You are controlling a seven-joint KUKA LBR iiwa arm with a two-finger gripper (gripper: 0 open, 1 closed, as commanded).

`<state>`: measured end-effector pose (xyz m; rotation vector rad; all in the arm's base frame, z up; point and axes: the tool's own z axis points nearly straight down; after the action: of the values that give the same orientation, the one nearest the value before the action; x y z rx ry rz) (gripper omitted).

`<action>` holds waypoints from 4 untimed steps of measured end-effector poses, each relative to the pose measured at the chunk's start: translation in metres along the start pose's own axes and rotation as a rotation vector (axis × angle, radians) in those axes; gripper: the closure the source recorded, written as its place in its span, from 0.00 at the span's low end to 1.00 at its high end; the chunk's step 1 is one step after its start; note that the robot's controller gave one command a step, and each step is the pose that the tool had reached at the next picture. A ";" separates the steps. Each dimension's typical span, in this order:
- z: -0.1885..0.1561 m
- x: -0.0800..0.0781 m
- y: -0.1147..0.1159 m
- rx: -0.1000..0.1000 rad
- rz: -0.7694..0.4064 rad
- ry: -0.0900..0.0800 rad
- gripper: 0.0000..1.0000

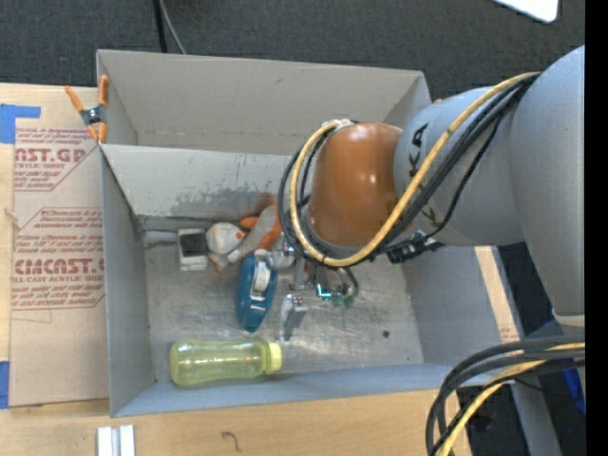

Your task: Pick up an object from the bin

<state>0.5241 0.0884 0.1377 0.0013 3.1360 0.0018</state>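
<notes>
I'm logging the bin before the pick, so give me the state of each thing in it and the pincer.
Pincer: low in the bin, mid-floor.
Blue thing: lying mid-bin, just left of the pincer.
Yellow bottle: on its side by the near wall.
White and orange toy: against the far wall.
Small white block: left of the toy.

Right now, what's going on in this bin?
A robot arm reaches into the grey bin from the right. Its tool is down near the floor, just right of a blue object, and I can't see anything held in it. A yellow-green plastic bottle lies on its side by the near wall. A small heap of white and orange things sits further back.
</notes>
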 end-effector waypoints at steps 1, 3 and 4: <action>-0.002 0.000 0.000 0.000 -0.001 0.000 0.00; -0.002 0.000 0.000 -0.001 0.000 0.000 0.00; -0.002 0.000 0.000 -0.001 0.000 0.000 0.00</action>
<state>0.5243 0.0883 0.1397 0.0011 3.1358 0.0028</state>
